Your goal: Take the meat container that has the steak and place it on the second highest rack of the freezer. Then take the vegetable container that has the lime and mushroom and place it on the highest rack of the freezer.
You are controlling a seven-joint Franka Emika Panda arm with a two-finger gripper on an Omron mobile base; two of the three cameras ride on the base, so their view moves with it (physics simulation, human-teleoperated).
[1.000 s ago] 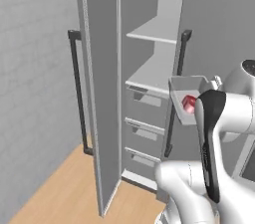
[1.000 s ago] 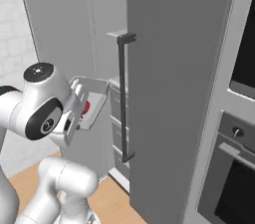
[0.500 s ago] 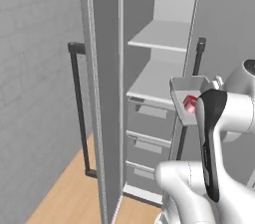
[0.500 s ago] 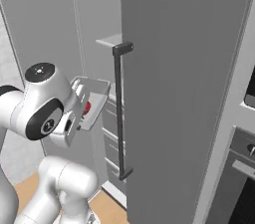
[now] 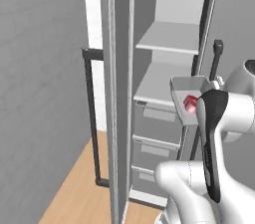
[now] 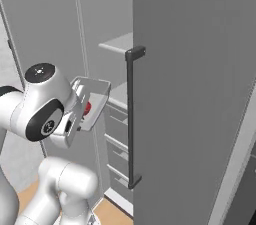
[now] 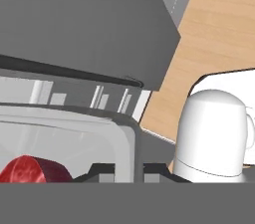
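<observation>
Open freezer (image 5: pixel 164 68) ahead, claw (image 7: pixel 129 169) clamping steak (image 5: pixel 191 102) container (image 5: pixel 185 91).

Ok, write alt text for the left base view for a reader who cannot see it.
A white robot arm holds a pale meat container with a red steak up before an open grey freezer. Two pale shelves, the highest rack uppermost, sit above grey drawers; the freezer door stands edge-on at left.

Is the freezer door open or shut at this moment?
Open. The freezer shows its inside: the highest rack, a second shelf and grey drawers below. The hand holds the tray with the steak before it.
</observation>
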